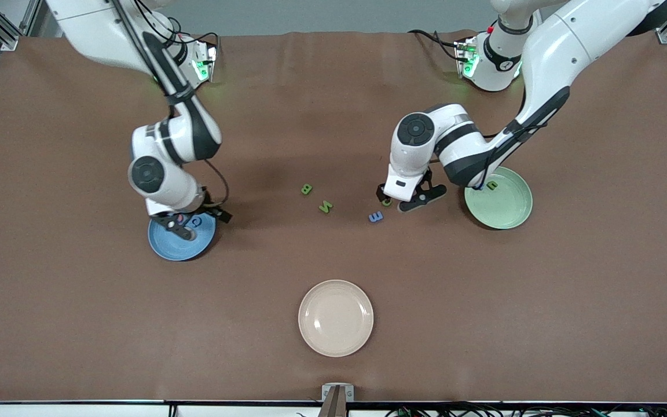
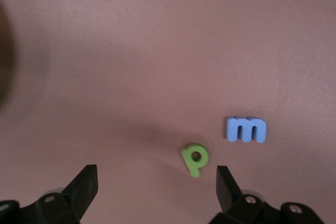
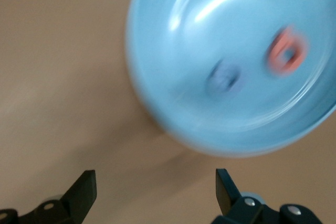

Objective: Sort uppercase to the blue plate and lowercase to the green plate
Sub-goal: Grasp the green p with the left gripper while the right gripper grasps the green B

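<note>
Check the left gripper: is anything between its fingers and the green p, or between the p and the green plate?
Nothing visible. The left gripper hangs open just over the green p, with bare table under the fingers. The blue m lies beside the p, apart from it. The table between the p and the green plate shows nothing lying on it, only the left arm overhead.

Left gripper (image 1: 401, 200) and right gripper (image 1: 186, 223) hang low, jaws apart.

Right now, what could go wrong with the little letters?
The open left gripper hovers over the small green letter p, and the blue letter m lies close beside it, so a finger might nudge it. The open right gripper is moving away past the edge of the round blue plate, clear of the red letter there.
</note>
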Robot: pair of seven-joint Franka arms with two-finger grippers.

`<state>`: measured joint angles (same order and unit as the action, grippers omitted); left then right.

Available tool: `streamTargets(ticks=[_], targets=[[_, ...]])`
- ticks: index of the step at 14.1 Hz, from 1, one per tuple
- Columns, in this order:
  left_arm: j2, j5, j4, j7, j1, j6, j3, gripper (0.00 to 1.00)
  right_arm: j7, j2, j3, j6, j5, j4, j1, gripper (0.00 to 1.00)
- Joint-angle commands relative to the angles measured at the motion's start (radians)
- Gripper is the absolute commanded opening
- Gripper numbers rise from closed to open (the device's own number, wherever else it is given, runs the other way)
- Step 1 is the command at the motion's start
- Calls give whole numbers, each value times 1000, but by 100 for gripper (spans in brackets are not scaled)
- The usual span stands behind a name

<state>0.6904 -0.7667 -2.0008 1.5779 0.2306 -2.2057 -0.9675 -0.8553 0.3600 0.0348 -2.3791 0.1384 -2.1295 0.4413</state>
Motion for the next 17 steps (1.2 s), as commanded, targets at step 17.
streamTargets(ticks=[17], targets=[[72, -5, 25, 42, -152, -173, 161, 67, -373, 171, 16, -233, 43, 94, 408, 99]])
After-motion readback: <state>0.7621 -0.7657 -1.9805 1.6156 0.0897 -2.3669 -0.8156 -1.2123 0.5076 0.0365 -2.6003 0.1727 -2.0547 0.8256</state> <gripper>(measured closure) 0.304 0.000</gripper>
